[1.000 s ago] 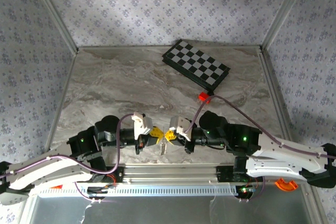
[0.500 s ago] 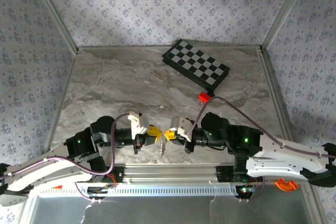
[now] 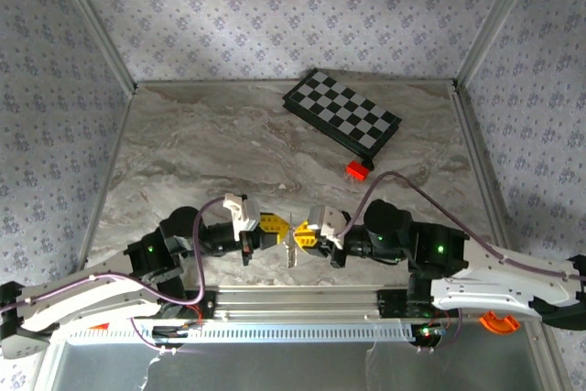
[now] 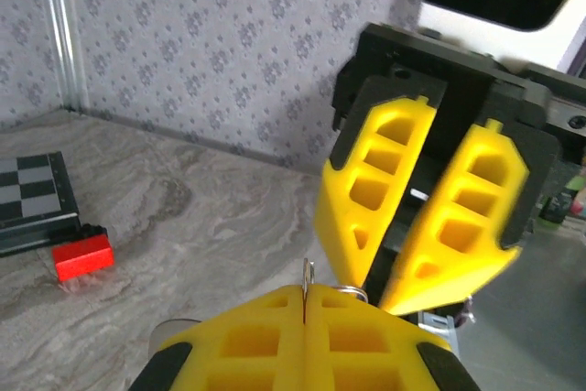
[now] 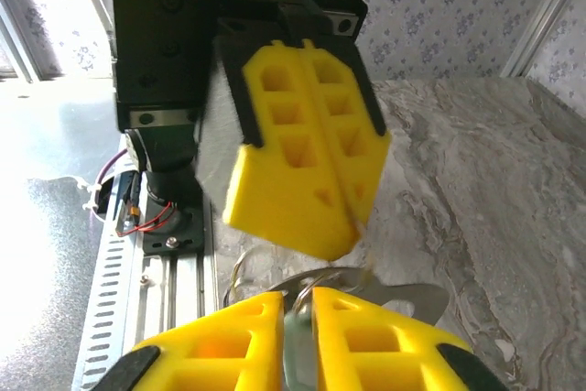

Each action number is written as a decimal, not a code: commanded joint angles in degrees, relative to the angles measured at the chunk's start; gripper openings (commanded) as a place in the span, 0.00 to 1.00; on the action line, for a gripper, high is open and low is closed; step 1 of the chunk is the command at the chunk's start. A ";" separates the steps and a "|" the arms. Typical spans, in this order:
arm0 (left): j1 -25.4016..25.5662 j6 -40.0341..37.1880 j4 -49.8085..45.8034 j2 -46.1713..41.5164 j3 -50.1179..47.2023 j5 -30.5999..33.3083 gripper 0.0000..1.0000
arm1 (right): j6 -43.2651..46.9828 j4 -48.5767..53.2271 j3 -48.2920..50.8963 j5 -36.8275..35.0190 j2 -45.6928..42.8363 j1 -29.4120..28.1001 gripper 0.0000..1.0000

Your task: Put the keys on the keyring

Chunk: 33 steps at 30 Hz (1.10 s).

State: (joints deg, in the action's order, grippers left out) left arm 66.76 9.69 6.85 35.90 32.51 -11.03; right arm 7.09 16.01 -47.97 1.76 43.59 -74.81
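Pinching the keyring [image 4: 308, 271] in the left gripper [image 4: 305, 299]

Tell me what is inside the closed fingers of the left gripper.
A thin metal edge, probably the keyring, sticks up between the fingers of the shut left gripper. The yellow pads cover the rest, so the clamped part cannot be seen.

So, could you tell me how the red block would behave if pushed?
The red block looks like small moulded plastic, so probably light and rigid. Sitting flat-sided on the smooth table, it would likely slide, not roll.
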 commanded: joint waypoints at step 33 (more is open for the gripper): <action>1.69 -1.95 10.77 2.17 0.64 -6.49 0.00 | -12.00 -2.65 -0.68 18.81 -5.02 10.73 0.28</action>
State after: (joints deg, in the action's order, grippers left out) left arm 68.01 8.45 15.00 38.33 30.92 -17.54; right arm -3.49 15.11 -47.99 18.96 38.96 -64.36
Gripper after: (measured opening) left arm 0.047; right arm 0.276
